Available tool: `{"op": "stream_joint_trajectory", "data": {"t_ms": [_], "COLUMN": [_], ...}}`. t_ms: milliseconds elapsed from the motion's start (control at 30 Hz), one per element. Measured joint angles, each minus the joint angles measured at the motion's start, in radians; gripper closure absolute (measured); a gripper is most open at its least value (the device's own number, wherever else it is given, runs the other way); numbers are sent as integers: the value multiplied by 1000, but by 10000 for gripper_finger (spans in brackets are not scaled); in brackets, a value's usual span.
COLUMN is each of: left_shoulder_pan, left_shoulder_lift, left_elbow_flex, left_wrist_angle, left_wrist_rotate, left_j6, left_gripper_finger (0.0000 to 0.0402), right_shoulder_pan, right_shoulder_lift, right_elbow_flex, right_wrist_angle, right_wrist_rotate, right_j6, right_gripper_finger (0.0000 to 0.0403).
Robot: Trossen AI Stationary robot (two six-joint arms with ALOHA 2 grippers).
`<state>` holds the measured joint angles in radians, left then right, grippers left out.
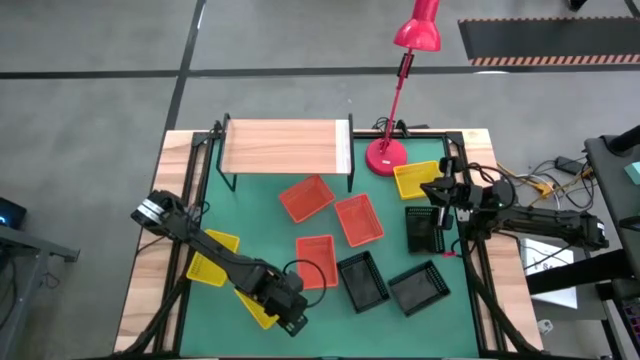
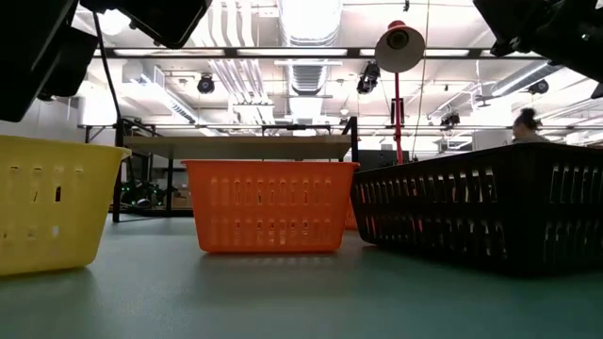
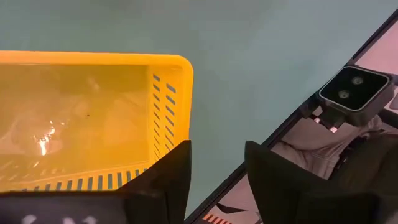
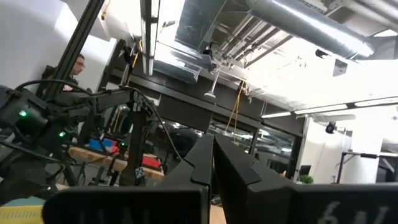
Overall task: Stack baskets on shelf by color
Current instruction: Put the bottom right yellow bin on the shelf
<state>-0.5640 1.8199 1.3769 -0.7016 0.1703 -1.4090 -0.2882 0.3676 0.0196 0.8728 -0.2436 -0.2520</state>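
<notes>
Nine baskets lie on the green table. Three are red (image 1: 306, 197) (image 1: 358, 220) (image 1: 316, 260) and three black (image 1: 362, 280) (image 1: 418, 288) (image 1: 423, 228). One yellow basket (image 1: 415, 178) sits by the lamp base, and two more (image 1: 213, 255) (image 1: 255, 305) lie near the left arm. The wooden shelf (image 1: 285, 147) at the far edge carries nothing. My left gripper (image 3: 217, 180) is open, low at the near edge, beside a corner of the near yellow basket (image 3: 93, 124). My right gripper (image 4: 211, 165) is shut and holds nothing. It hovers between the far yellow basket and a black one, pointing toward the room. My left gripper is open at the near yellow basket's corner (image 3: 180, 134). One finger (image 3: 171, 177) stands in front of the slotted side wall and the other lies over bare table. Whether the finger touches the wall cannot be told.
A red desk lamp (image 1: 400, 90) stands with its base (image 1: 385, 157) right of the shelf. In the low view a yellow basket (image 2: 52, 202), a red one (image 2: 270, 217) and a black one (image 2: 490, 212) stand before the shelf (image 2: 245, 146). A person (image 4: 78, 62) shows beyond the table.
</notes>
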Motion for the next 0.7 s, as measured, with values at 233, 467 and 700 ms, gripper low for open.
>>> {"op": "stream_joint_trajectory", "data": {"t_ms": [233, 467, 700], "left_shoulder_pan": [-2, -4, -21], "left_shoulder_lift": [-7, -7, -7], "left_elbow_flex": [-6, -26, -92], "left_wrist_angle": [-57, -15, 90], "left_wrist_rotate": [0, 0, -33], "left_j6": [-7, 9, 29], "left_gripper_finger": [288, 274, 230], "right_shoulder_pan": [0, 0, 0], "right_shoulder_lift": [0, 0, 0], "right_elbow_flex": [7, 7, 7], "right_wrist_angle": [1, 0, -1], "right_wrist_rotate": [0, -1, -3], "right_j6": [-10, 4, 33], "right_gripper_finger": [394, 394, 394]}}
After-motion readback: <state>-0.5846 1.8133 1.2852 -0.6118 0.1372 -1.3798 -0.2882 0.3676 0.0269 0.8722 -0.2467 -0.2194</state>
